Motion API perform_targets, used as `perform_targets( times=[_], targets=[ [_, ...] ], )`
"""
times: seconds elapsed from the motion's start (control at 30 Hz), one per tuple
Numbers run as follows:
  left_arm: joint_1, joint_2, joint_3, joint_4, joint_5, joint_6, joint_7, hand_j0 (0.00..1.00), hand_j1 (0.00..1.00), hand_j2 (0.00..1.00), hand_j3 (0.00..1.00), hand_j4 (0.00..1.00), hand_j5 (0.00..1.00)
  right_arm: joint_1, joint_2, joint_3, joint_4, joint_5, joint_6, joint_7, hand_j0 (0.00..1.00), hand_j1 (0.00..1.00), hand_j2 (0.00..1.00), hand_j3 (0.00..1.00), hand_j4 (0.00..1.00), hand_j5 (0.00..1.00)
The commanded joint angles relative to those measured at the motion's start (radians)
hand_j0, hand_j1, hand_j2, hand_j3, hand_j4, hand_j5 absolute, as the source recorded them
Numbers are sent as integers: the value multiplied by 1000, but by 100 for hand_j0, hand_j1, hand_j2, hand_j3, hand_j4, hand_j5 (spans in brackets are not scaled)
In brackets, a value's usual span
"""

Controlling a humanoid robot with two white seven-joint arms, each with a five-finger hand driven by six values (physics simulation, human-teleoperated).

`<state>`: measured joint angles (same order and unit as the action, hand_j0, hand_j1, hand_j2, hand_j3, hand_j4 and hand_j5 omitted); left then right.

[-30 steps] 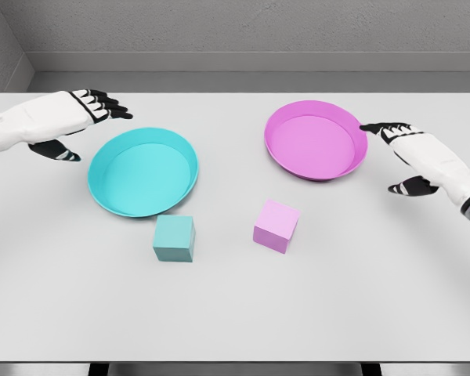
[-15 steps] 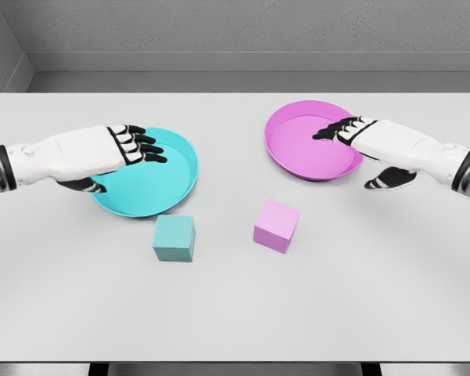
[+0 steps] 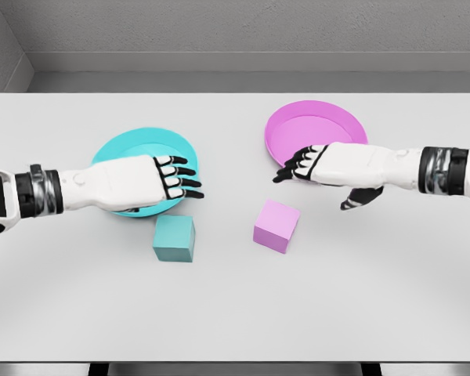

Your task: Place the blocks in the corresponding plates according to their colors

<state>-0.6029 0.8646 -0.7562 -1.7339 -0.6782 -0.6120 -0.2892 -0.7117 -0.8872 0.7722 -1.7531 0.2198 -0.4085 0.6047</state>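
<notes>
A teal block point(image 3: 174, 238) sits on the white table just in front of the teal plate point(image 3: 117, 146). A pink block point(image 3: 276, 225) lies in front of the pink plate point(image 3: 313, 129). My left hand point(image 3: 176, 178) reaches in over the teal plate's near rim, fingers spread and holding nothing, a little above and behind the teal block. Over the near rim of the pink plate hovers my right hand point(image 3: 298, 166), fingers relaxed and empty, behind and slightly right of the pink block. Both plates hold nothing.
The white table point(image 3: 235, 305) stretches wide in front of the blocks. A grey wall runs along its far edge.
Both hands have swept inward and toward me, from beside the plates' outer rims to above their near rims, close to the blocks. The blocks and plates have not moved.
</notes>
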Motion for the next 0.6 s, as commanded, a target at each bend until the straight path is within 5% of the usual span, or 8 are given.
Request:
perform_targets(
  times=[0.0,0.13,0.57],
  targets=[
    [-2,-10,-20,-15,-53,1,-21,100,100,100,100,100,100,-9,36,41,0,-3,-7,6,100,100,100,100,100,100],
    [-8,-18,-58,-24,-135,1,-22,100,100,100,100,100,100,-25,68,81,0,-3,-7,6,100,100,100,100,100,100],
    [0,-41,-81,-38,-162,1,-24,100,100,100,100,100,100,-26,86,142,4,-2,60,6,100,100,100,100,100,100]
  ],
)
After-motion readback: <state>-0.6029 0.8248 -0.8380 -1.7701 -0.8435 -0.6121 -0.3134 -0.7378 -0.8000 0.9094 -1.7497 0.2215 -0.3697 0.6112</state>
